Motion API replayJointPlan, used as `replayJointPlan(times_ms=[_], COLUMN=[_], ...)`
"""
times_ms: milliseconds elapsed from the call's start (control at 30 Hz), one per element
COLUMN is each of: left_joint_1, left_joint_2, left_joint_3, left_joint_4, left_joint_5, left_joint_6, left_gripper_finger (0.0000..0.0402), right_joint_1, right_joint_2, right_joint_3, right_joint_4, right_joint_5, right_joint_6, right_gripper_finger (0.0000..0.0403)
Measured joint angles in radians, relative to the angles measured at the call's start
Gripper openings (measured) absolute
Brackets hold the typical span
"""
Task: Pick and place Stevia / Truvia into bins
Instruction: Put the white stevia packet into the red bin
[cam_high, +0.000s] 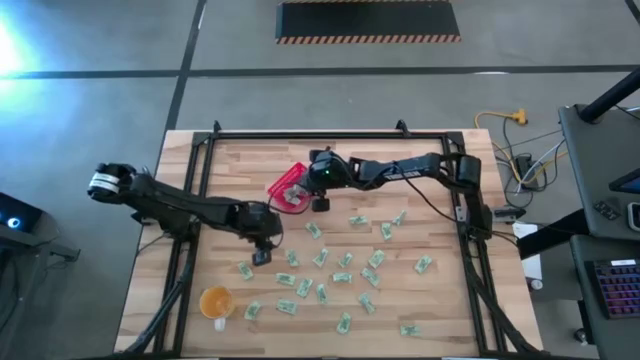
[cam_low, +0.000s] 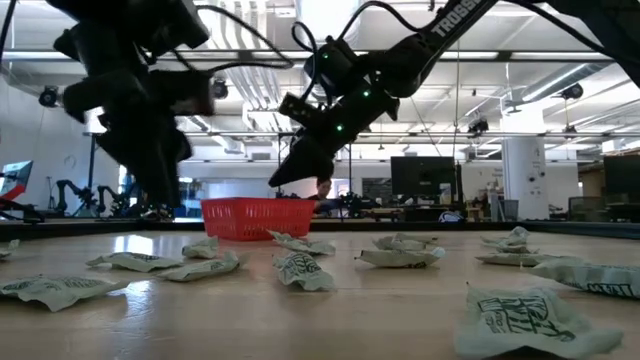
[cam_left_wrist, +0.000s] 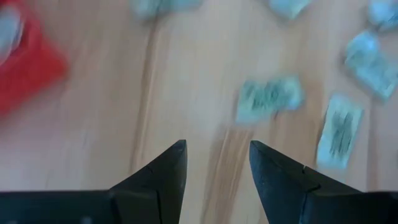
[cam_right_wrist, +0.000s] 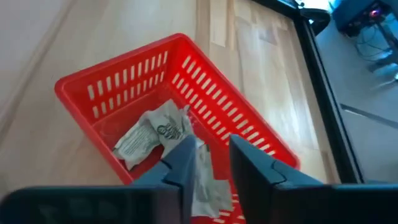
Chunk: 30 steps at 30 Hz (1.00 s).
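Your count: one basket, one cup, two arms, and a scatter of packets.

You have one red basket (cam_high: 289, 188) with at least two packets (cam_right_wrist: 151, 134) lying inside it, one orange cup (cam_high: 216, 300), and roughly two dozen loose green-and-white packets (cam_high: 343, 277) spread over the table (cam_high: 440, 290); some overlap, so you cannot fix that number exactly. Two arms show, each with two fingers (cam_left_wrist: 163, 177).

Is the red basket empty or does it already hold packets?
Not empty: the red basket holds crumpled packets, seen in the right wrist view.
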Motion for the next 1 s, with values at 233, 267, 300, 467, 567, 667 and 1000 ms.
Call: replayJointPlan(times_ms=[233,267,300,467,567,667,1000], left_joint_1=[-0.017,-0.023,-0.028,-0.068,-0.093,-0.116,-0.198], left_joint_2=[-0.039,-0.042,-0.044,-0.039,-0.038,-0.024,0.06], left_joint_3=[-0.005,-0.006,-0.006,-0.006,-0.006,-0.008,-0.009], left_joint_4=[-0.21,-0.247,-0.264,-0.294,-0.289,-0.292,-0.287], left_joint_5=[0.02,0.033,0.051,0.101,0.131,0.151,0.196], left_joint_6=[-0.195,-0.224,-0.247,-0.296,-0.309,-0.345,-0.438], left_gripper_finger=[0.0157,0.0157,0.0157,0.0157,0.0157,0.0157,0.0157], right_joint_1=[0.004,0.005,0.005,0.011,0.019,0.029,0.04], right_joint_2=[-0.079,-0.093,-0.112,-0.183,-0.204,-0.217,-0.243], right_joint_3=[-0.009,-0.013,-0.02,-0.046,-0.055,-0.071,-0.123], right_joint_4=[-0.146,-0.166,-0.197,-0.328,-0.39,-0.415,-0.475], right_joint_5=[-0.065,-0.096,-0.127,-0.269,-0.34,-0.384,-0.404], right_joint_6=[-0.029,-0.03,-0.029,-0.027,-0.027,-0.03,-0.03], right_gripper_finger=[0.0144,0.0147,0.0149,0.0155,0.0152,0.0147,0.0133])
